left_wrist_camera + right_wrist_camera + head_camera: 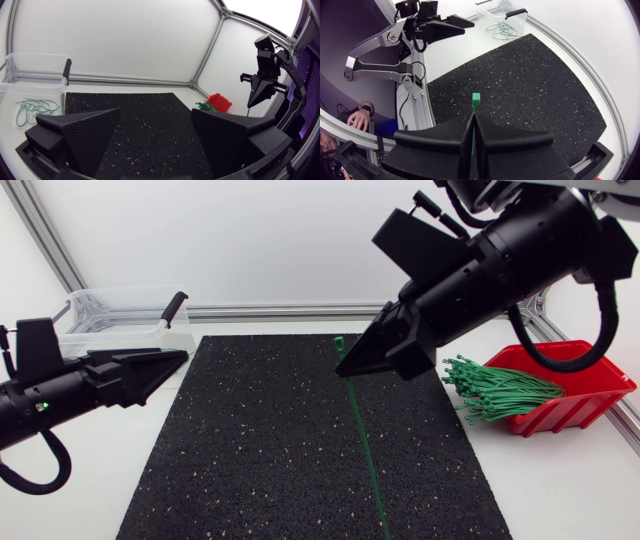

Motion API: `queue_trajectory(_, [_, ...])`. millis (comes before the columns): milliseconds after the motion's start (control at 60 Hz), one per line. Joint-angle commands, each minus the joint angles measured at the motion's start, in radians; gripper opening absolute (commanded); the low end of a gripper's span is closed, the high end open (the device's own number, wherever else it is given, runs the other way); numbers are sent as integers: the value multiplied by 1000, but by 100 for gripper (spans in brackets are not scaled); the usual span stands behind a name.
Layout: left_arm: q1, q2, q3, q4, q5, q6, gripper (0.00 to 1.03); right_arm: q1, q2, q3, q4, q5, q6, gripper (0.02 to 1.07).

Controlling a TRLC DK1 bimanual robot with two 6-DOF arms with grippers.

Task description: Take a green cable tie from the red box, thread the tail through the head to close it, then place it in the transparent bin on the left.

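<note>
My right gripper [345, 367] hangs above the mat's middle, shut on a green cable tie [366, 450]. The tie's head [475, 98] sticks out just past the fingertips of the right gripper [473, 116], and its long straight tail runs down toward the mat's front edge. The red box [585, 385] at the right holds a bundle of green ties [495, 390]. The transparent bin [110, 320] stands at the back left, with closed green ties [32, 107] inside. My left gripper [175, 362] hovers by the mat's left edge near the bin, open and empty [155, 135].
A black speckled mat [270, 450] covers the table's middle. The bin carries a black handle [172, 308] on its rim. Aluminium rails [280, 311] border the table at the back and sides.
</note>
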Motion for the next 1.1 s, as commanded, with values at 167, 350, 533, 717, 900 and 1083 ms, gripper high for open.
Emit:
queue_trajectory(167, [-191, 167, 61, 31, 140, -8, 99, -55, 61, -8, 42, -191, -4, 7])
queue_trajectory(350, [-331, 250, 119, 40, 196, -32, 99, -146, 81, -80, 75, -361, 45, 7])
queue_trajectory(533, [-426, 325, 190, 67, 235, -98, 99, -262, 141, -118, 95, -519, 48, 7])
queue_trajectory(717, [-489, 388, 254, 87, 252, -158, 99, -270, 198, -130, 95, -588, 19, 7])
queue_trajectory(900, [-525, 450, 301, 87, 265, -169, 99, -244, 196, -140, 101, -646, 17, 7])
queue_trajectory(1083, [-570, 506, 313, 113, 281, -189, 99, -247, 196, -160, 114, -698, 19, 8])
